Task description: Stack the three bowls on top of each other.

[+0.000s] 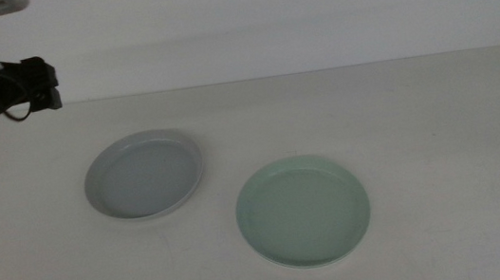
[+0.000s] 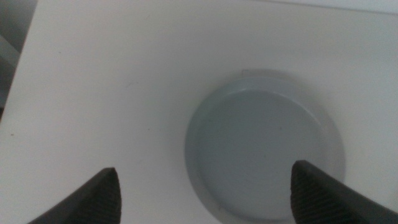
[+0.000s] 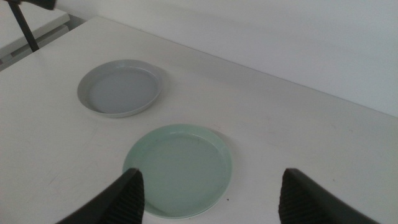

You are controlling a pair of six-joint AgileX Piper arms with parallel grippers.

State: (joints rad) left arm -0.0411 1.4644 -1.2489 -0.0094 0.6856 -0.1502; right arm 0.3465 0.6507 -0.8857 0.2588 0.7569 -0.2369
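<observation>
— Since the dishes looked thin and rigid, how did you judge they would handle?

— I judged them light, stiff and smooth, likely slippery on the glazed faces, and apt to chip if dropped. Only two showed: the grey-blue bowl [image 1: 145,174] lay toward the left of the bench [image 1: 400,112], and the mint green bowl [image 1: 303,211] lay near it to the right and closer to the camera, the two apart, not touching. I saw no white one anywhere.

— Where would you have taken hold?

— At the low raised rim, one jaw inside and one outside, since the flat floor offered nothing to pinch.

— And your hands?

— My left hand [image 2: 202,193] hung above the grey-blue bowl, jaws spread wide and holding nothing; the middle camera showed it high at the far left. My right hand [image 3: 208,196] waited at the bench's right edge, jaws likewise apart and empty, facing the green bowl.

— Any worry?

— That a rim pinch might tilt the dish.
</observation>
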